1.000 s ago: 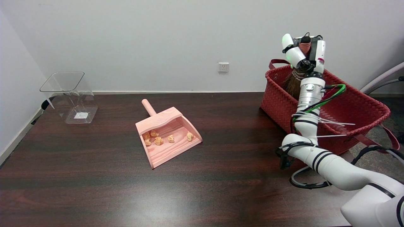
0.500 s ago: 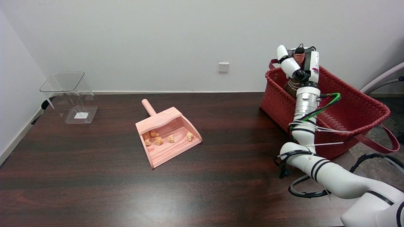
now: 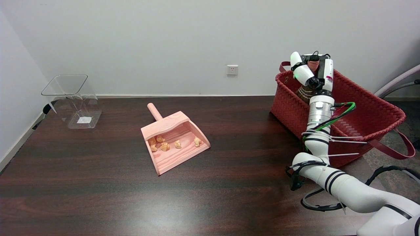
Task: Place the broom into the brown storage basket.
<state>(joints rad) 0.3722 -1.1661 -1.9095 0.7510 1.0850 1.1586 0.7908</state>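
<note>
I see my right robot hand (image 3: 311, 71) raised above the far left corner of the red storage basket (image 3: 367, 113), its white-and-black fingers (image 3: 303, 72) curled around the top of the broom (image 3: 305, 91). The ribbed reddish handle end pokes up between the fingers, so the robot hand has it gripped and is not spread open. Below the robot hand, the broom's brown bound head hangs inside the basket, close to the left wall; I cannot tell whether it touches the bottom or the wall. The white arm rises from the lower right, crossing in front of the basket's near rim, with green and black cables and white ties along it.

The basket, woven and reddish, sits at the right end of the dark wooden surface (image 3: 98, 183), its strap handles drooping at the sides. Well to the left, near the middle, lies a pink dustpan (image 3: 174, 141) with small yellowish scraps (image 3: 165, 146) inside, handle pointing away from me. At the far left stands a clear plastic bin (image 3: 73, 100). A wall socket (image 3: 232, 69) shows on the white wall behind.
</note>
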